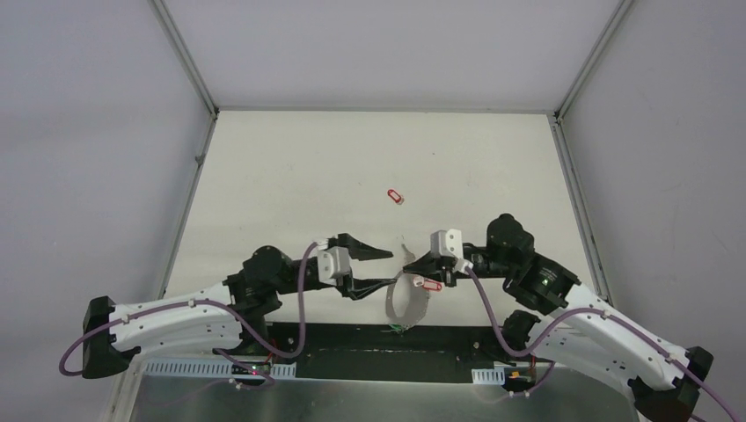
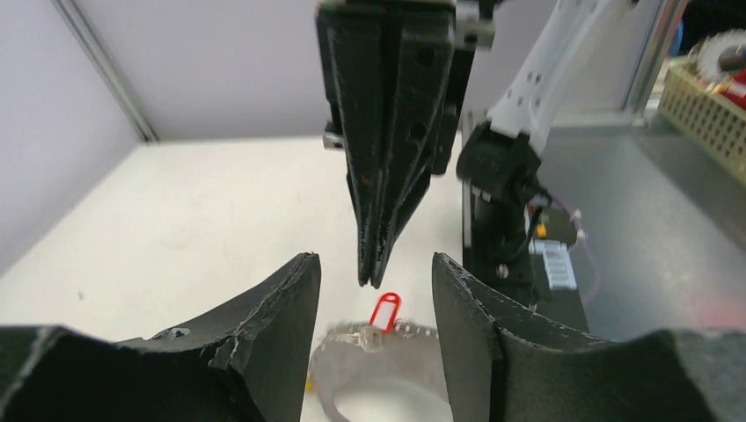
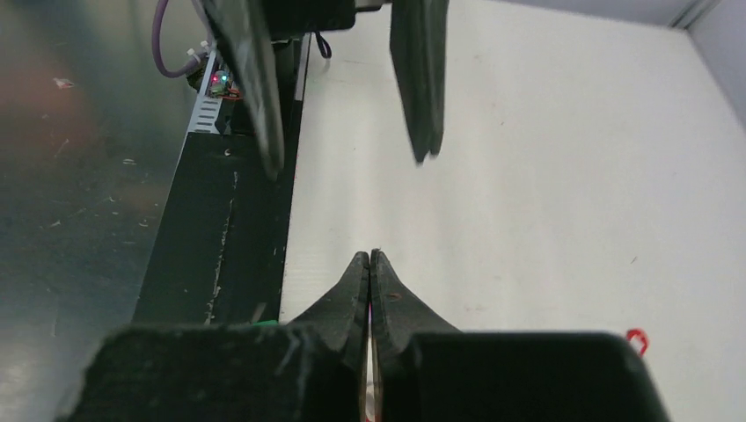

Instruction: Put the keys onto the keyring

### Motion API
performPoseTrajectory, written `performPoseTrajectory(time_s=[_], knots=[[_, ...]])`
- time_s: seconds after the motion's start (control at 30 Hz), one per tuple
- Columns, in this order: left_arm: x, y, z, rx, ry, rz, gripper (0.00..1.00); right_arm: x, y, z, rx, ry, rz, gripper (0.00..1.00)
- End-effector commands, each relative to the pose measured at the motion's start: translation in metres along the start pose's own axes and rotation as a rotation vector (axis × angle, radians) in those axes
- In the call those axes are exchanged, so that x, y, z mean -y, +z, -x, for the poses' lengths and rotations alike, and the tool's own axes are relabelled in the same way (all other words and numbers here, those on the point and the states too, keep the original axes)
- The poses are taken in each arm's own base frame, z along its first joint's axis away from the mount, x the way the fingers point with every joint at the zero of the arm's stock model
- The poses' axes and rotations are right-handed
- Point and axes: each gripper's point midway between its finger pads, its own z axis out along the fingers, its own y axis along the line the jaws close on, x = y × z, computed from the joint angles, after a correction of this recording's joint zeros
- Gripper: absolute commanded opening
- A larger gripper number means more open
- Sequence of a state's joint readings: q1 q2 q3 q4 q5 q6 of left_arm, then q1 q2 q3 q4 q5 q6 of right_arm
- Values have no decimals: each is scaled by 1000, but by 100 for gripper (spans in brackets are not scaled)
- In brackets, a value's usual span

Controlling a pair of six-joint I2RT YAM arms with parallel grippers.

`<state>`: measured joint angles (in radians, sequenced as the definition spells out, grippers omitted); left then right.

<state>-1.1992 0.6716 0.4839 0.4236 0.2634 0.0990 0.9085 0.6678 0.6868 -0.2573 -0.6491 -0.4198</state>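
My right claw (image 3: 369, 261) is shut on nothing, up above the keyring (image 2: 418, 332), which lies by the near edge of the desk (image 1: 299, 176). One red-tagged key (image 2: 384, 311) is lying at the hoop on the desk, well below my fingertips. My left claw (image 1: 385, 269) is facing it, jaws apart, gripping nothing. A second red-tagged key (image 1: 396, 195) is lying farther out on the desk.

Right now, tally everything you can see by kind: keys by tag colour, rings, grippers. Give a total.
Red-tagged keys: 2
Keyring: 1
Grippers: 2, the left gripper and the right gripper
Total: 5
Any keys with other tag colours are too small to make out.
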Motion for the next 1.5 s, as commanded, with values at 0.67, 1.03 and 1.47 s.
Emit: performPoseTrajectory(time_s=[0.67, 1.03, 1.47], knots=[[-45, -33, -168, -527, -729, 739, 68, 52, -67, -153, -291, 1206, -1033, 59], [-25, -10, -216, -770, -853, 705, 67, 16, -53, -218, -536, 1653, -932, 58], [-25, -2, -196, -755, -767, 521, 65, 36, 23, -234, -581, 1808, -573, 53]])
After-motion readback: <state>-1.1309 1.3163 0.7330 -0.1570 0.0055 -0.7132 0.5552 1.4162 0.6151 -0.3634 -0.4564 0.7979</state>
